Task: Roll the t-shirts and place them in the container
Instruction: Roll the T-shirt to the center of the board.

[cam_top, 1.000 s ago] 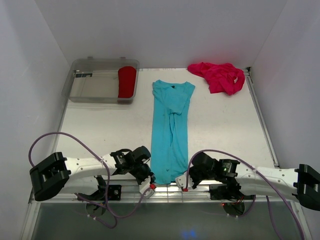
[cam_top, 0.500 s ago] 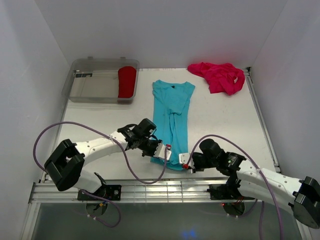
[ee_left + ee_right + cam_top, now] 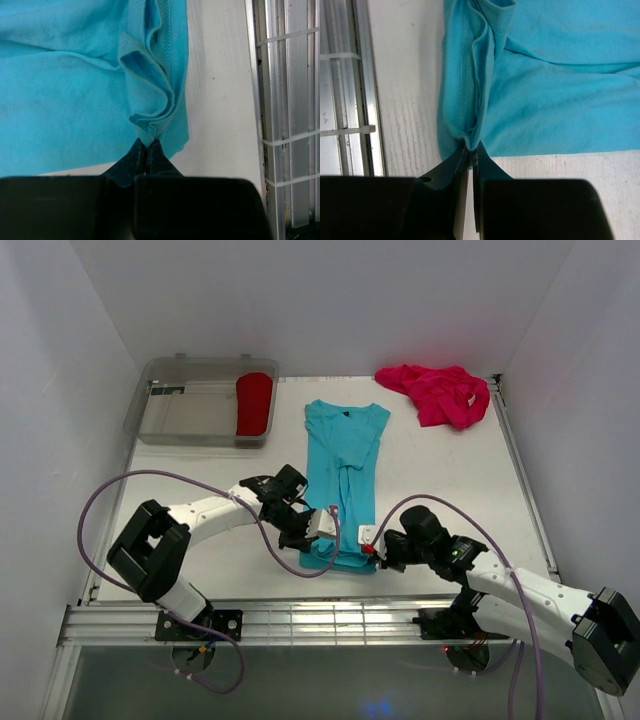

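Left end effector [image 3: 322, 524] sits at the near left corner of the turquoise blue soft cloth t-shirt [image 3: 345, 455]. Its fingers are pressed together, pinching a bunched fold of the hem. The left wrist view shows the stitched edge gathered into a small loop right at the fingertips [image 3: 137, 155].

Right end effector [image 3: 368, 540] is at the near right corner of the same shirt. It is likewise clamped on a pleat of hem cloth, with the fabric puckered just ahead of its tips.

Both end effectors are low over the pale counter [image 3: 450, 490], facing each other across the shirt's near end. That end is turned back over the body of the shirt. The remainder of the turquoise shirt lies lengthwise on the counter, folded narrow, collar at the far end.

Magenta pink crumpled cloth t-shirt [image 3: 440, 392] lies in a heap beyond and to the right of the turquoise shirt's collar, apart from it.

Red cloth t-shirt [image 3: 254, 404], rolled, rests inside a clear plastic bin [image 3: 185, 415] to the left of the turquoise shirt's collar. It occupies the bin's end nearest that shirt.
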`<state>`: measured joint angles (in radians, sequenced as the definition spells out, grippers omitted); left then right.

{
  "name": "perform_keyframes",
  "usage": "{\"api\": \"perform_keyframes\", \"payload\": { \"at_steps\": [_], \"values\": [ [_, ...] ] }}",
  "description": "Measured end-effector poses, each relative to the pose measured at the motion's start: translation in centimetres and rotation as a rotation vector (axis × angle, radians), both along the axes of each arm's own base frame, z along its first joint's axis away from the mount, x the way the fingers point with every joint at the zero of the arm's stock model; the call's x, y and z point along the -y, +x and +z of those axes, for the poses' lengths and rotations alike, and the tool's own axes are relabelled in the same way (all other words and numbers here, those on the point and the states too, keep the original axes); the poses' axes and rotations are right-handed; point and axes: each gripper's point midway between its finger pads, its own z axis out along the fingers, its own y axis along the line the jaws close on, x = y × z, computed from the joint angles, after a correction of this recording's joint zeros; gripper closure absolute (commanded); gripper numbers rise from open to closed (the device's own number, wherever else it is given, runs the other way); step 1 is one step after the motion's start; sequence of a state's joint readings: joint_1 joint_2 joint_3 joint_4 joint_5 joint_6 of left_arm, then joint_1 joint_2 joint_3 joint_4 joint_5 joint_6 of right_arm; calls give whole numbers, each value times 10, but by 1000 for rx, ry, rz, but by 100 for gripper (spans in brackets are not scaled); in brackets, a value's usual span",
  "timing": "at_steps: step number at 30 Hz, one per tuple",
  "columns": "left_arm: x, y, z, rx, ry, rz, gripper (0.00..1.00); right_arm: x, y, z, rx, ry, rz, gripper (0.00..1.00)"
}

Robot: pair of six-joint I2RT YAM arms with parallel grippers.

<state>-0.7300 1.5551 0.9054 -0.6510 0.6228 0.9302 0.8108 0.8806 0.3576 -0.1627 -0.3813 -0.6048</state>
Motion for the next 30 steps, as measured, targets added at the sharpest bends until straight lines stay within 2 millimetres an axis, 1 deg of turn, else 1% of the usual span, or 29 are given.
{"api": "perform_keyframes", "payload": {
  "at_steps": [5, 8, 9, 10, 12, 16, 19, 20, 23, 26, 27, 30],
  "values": [
    [0, 9, -1, -27, 5, 53, 100, 2, 11, -1, -12, 3, -68, 88],
    [0, 10, -5, -42, 13, 73, 100, 4, 19, -2, -26, -1, -115, 87],
    [0, 11, -6, -43, 14, 77, 100, 4, 21, -3, -30, 0, -129, 76],
    [1, 12, -7, -43, 14, 81, 100, 5, 22, -3, -34, 2, -140, 70],
    [1, 14, -8, -40, 15, 91, 100, 6, 27, -3, -38, 5, -175, 64],
    [1, 19, -11, -37, 26, 118, 89, 10, 37, -2, -51, 15, -247, 57],
    [1, 24, -13, -38, 35, 148, 82, 13, 46, 1, -63, 24, -310, 55],
    [0, 26, -14, -38, 37, 163, 75, 14, 49, 4, -68, 32, -332, 55],
    [-2, 32, -13, -40, 45, 207, 62, 16, 58, 12, -88, 68, -395, 55],
    [-6, 39, -11, -46, 57, 259, 52, 16, 62, 19, -109, 104, -433, 58],
    [-6, 42, -9, -47, 57, 275, 48, 15, 62, 21, -117, 117, -437, 59],
    [-6, 53, 0, -47, 49, 315, 43, 12, 58, 28, -141, 152, -435, 67]
  ]
}}
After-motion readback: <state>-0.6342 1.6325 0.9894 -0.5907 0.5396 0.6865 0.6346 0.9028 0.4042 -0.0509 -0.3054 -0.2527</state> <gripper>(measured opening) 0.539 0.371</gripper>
